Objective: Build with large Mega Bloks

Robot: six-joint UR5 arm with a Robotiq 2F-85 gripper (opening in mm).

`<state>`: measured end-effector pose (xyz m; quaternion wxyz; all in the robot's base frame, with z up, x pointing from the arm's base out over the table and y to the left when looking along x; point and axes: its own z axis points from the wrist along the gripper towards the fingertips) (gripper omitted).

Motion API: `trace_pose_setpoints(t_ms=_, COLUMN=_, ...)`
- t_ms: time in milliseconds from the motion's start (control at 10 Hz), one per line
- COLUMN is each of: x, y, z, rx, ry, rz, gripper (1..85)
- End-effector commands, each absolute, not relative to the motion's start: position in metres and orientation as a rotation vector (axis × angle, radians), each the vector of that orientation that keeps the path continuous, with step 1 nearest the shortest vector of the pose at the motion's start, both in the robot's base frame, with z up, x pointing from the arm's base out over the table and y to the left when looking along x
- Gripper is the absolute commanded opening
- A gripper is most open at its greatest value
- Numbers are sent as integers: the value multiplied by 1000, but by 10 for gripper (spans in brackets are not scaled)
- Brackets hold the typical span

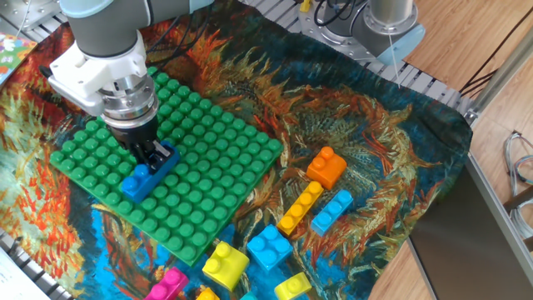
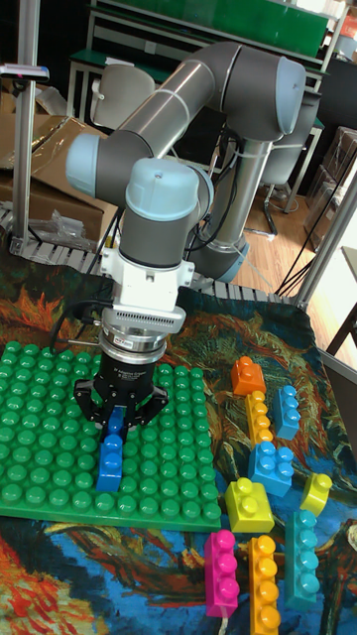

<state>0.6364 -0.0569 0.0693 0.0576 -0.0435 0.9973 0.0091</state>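
The tool (image 2: pixel 117 413) grips the long blue brick (image 2: pixel 110 459) seated on the green plate (image 2: pixel 40 437).

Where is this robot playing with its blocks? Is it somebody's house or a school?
Probably neither: it looks like a robot lab or workshop. The arm is an industrial type, metal shelving and cardboard boxes stand behind it, and cables lie beside the table. Its claw holds a blue block on the green plate.

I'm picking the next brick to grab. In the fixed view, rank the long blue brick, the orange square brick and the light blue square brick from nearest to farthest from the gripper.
1. Long blue brick, at the gripper, on the green plate.
2. Light blue square brick, off the plate's near corner.
3. Orange square brick, farther right on the cloth.
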Motion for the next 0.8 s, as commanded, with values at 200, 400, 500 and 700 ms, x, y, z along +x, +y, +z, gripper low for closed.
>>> trace_pose_setpoints(t_ms=200, x=638, y=-55, z=63, rx=-135, ry=3012, rz=55, gripper=13)
trace_pose_setpoints(t_ms=400, x=638, y=-53, z=60, rx=-135, ry=3011, rz=62, gripper=13)
trace_pose_setpoints(t_ms=500, x=638, y=-53, z=60, rx=-141, ry=3009, rz=64, gripper=13)
trace_pose_setpoints(t_ms=700, x=638, y=-52, z=59, rx=-150, ry=3009, rz=79, gripper=13)
